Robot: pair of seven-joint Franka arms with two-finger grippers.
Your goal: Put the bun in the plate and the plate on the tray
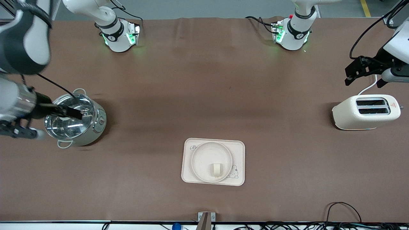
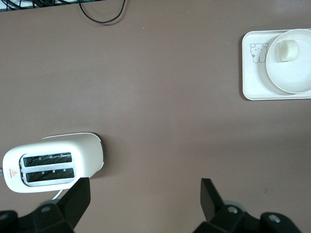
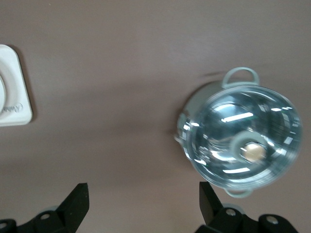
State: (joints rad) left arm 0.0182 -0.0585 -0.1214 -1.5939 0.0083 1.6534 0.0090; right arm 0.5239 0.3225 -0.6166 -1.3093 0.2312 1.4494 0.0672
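The bun (image 1: 216, 169) lies in the round plate (image 1: 204, 158), near the rim nearest the front camera. The plate sits on the rectangular tray (image 1: 238, 150) with the dog drawing, in the middle of the table toward the front camera. The left wrist view shows the bun (image 2: 287, 50), the plate (image 2: 296, 77) and the tray (image 2: 252, 82). My left gripper (image 1: 366, 81) (image 2: 146, 187) is open and empty, up over the table beside the toaster. My right gripper (image 1: 48, 123) (image 3: 143, 191) is open and empty, up beside the pot. A corner of the tray (image 3: 12, 97) shows in the right wrist view.
A cream toaster (image 1: 367, 111) (image 2: 53, 162) stands at the left arm's end of the table. A steel pot with a glass lid (image 1: 75, 119) (image 3: 243, 141) stands at the right arm's end. Cables (image 1: 342, 207) lie along the table's front edge.
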